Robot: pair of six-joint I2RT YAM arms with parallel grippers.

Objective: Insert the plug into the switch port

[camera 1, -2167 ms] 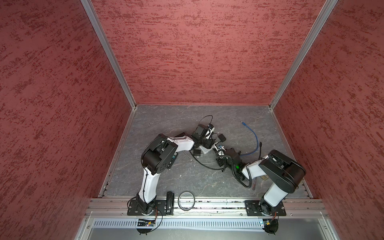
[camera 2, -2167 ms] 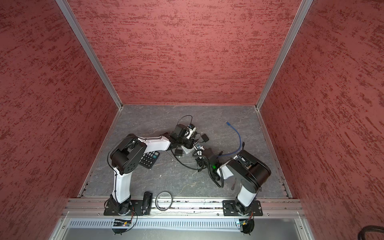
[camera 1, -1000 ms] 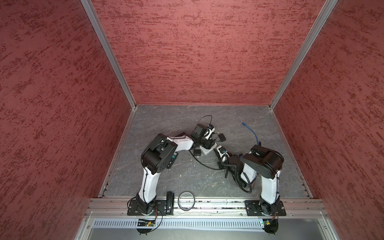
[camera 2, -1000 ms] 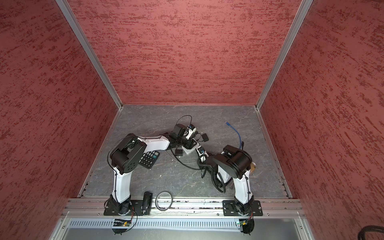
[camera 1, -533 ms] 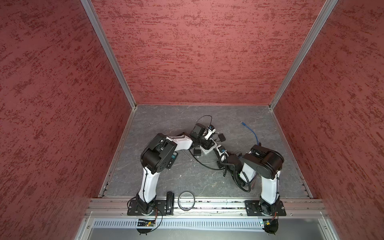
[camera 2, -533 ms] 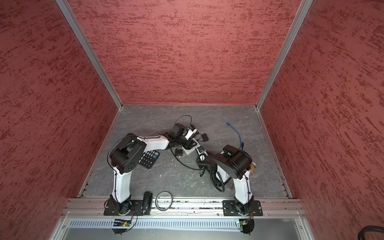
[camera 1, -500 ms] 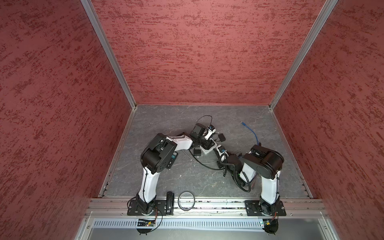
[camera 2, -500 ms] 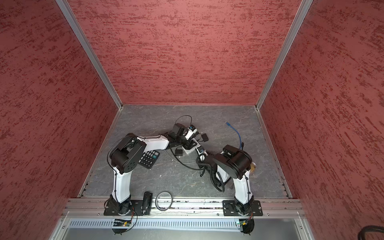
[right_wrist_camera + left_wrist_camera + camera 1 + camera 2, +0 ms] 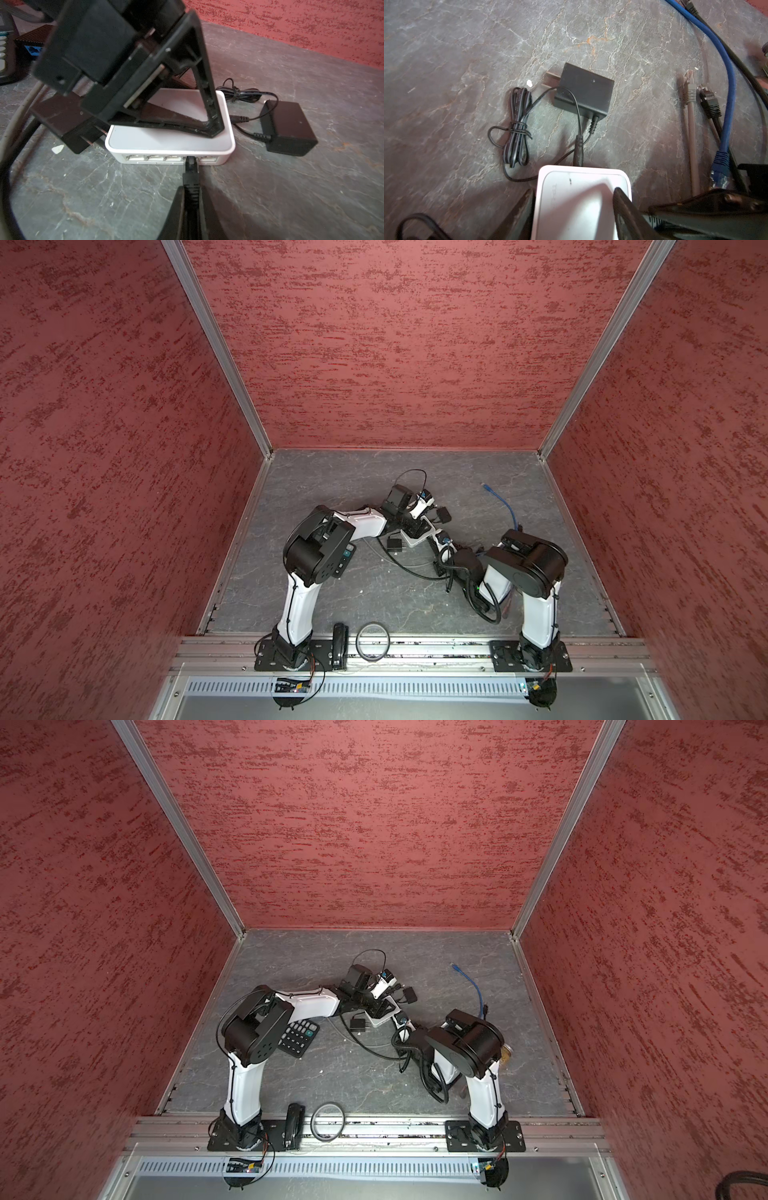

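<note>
**Clerk:** Largest entry first?

**Checker:** Grey stone-patterned table (image 9: 332,477). The left arm (image 9: 320,547) and right arm (image 9: 528,564) rose from its near rail, and their tools met near mid-table.

**Clerk:** Next in size?

**Checker:** Calculator (image 9: 299,1038), well behind the left gripper and partly under that arm's elbow.

**Clerk:** The end effectors?

**Checker:** Left gripper (image 9: 573,192): jaws stood apart and were set down over the switch. One finger (image 9: 625,212) lay on the switch's top along the port edge, and the other was down by the rear edge. It was not pinched shut on anything. Right gripper (image 9: 192,190): jaws were clamped tight on the ribbed boot of the plug.

**Clerk:** The switch?

**Checker:** White switch (image 9: 145,139), flat on the table, directly under the left gripper and straight ahead of the right gripper. Its row of ports faced the right gripper.

**Clerk:** Accessories?

**Checker:** Black power adapter (image 9: 584,93), just beyond the left gripper's fingertips. Its thin lead was plugged into the switch's end. A blue cable (image 9: 729,83), a grey lead (image 9: 689,95) and a black lead (image 9: 709,99) lay loose to the side of the left gripper.

**Clerk:** Smallest?

**Checker:** Black plug (image 9: 191,166), at the right gripper's fingertips with its nose in the mouth of one port. Three empty ports lay on one side and one on the other. How deep it sat could not be told.
</note>
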